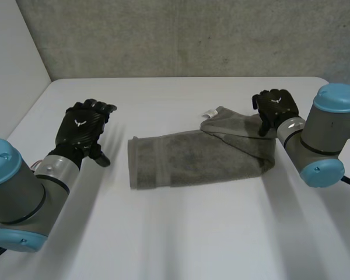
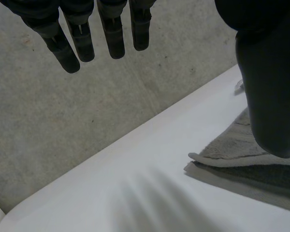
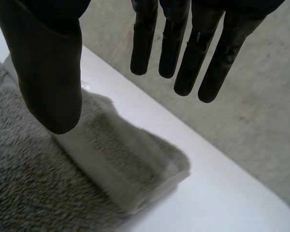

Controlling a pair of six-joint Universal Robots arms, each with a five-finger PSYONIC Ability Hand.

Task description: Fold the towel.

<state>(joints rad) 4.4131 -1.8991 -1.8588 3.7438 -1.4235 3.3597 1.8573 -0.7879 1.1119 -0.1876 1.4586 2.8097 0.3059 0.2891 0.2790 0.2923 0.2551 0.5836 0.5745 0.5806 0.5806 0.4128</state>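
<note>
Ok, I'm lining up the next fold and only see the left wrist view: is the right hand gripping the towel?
Observer: No. The right hand is open, fingers straight, over the towel at the end on its own side.
Operator: Is that end folded?
Observer: Yes, in the head view that end is turned back over the strip, with a white tag at its corner.
Operator: And on my side?
Observer: The left hand is open, beside the towel's other end and apart from it.

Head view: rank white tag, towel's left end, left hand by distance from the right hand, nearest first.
1. white tag, on the towel corner beside the right hand.
2. towel's left end, the cloth's opposite end.
3. left hand, beyond that end.
</note>
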